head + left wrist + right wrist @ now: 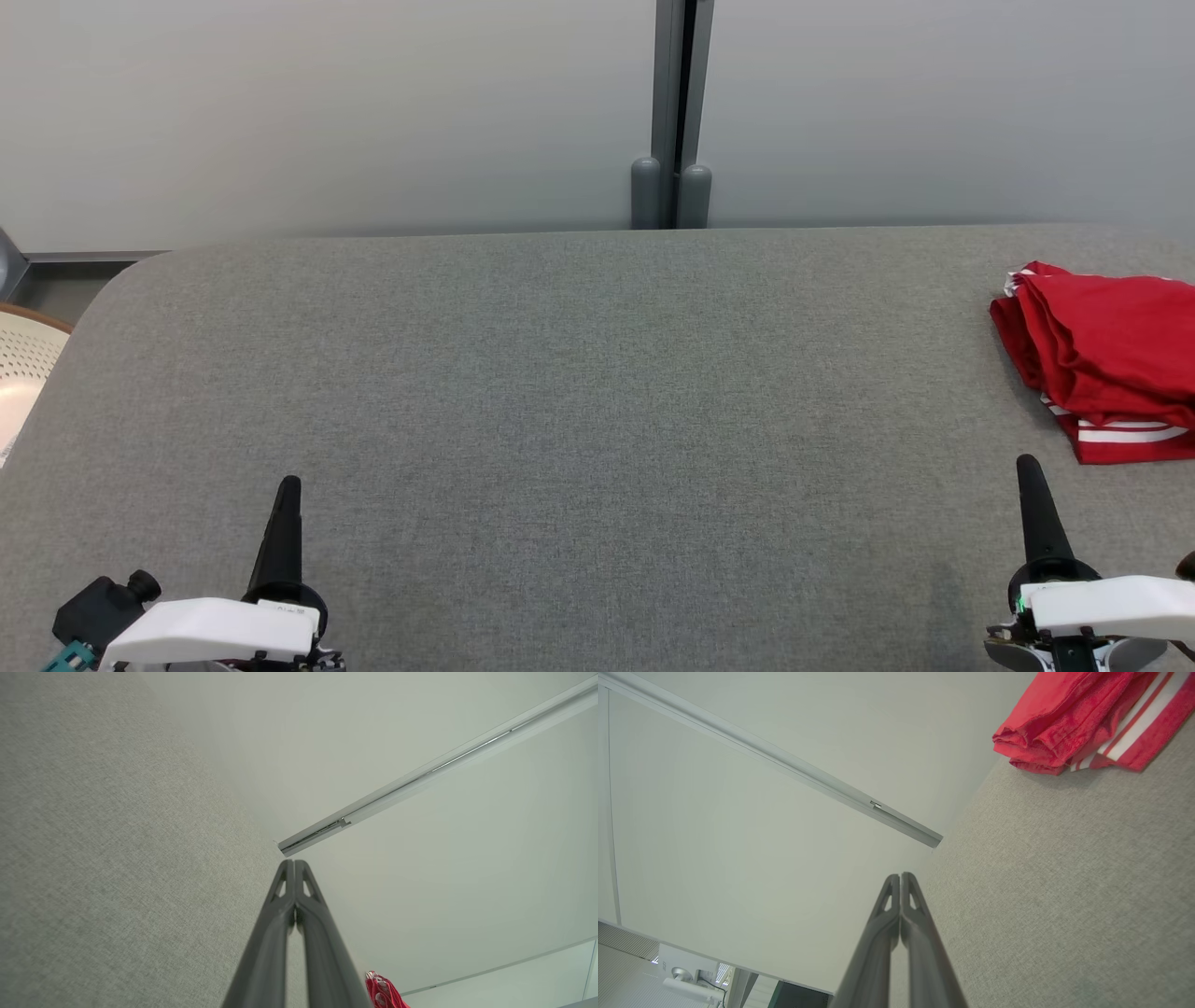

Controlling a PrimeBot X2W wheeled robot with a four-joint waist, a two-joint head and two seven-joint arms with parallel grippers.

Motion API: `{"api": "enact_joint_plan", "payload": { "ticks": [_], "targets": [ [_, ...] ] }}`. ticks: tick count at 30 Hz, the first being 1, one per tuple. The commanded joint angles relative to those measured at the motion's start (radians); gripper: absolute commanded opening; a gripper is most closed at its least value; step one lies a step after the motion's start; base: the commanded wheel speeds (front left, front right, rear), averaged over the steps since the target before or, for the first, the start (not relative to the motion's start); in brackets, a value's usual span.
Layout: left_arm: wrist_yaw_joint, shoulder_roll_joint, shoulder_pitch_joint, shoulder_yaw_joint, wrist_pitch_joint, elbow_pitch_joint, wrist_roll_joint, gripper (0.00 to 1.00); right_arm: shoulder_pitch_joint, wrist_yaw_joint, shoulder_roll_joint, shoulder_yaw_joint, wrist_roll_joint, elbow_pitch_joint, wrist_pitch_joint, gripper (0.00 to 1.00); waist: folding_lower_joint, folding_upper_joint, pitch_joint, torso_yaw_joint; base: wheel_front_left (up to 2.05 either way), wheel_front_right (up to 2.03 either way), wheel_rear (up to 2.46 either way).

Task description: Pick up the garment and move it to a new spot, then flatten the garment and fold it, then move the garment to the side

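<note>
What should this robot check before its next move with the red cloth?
1. Red white-striped fabric garment lies folded near the right end of the grey cloth-covered table: ok.
2. Garment wholly on the table: cannot tell; it runs past the head view's edge.
3. Left pincer empty: ok.
4. Right pincer empty and apart from the garment: ok.
5. Pincers open, ready to grasp: not ok; both are shut.

A folded red garment with white stripes lies at the grey worktop's right edge. The left gripper and right gripper sit low at either side, jaws together and empty.
</note>
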Motion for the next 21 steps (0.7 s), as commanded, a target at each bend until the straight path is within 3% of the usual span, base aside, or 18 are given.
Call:
{"api": "enact_joint_plan", "payload": {
  "ticks": [1, 21],
  "targets": [
    [-0.007, 0.008, -0.031, 0.009, 0.005, -0.004, -0.028, 0.0, -0.02, 0.0, -0.007, -0.008, 0.032, -0.002, 0.008, 0.0, 0.0, -0.0001, 0.0, -0.001, 0.0, 0.0, 0.0],
    [-0.034, 0.006, -0.07, 0.046, 0.055, 0.027, -0.216, 0.0, -0.052, 0.0, -0.004, -0.037, 0.221, 0.018, 0.06, 0.0, 0.0, -0.0001, 0.005, -0.008, 0.0, 0.0, 0.0]
  ]
}}
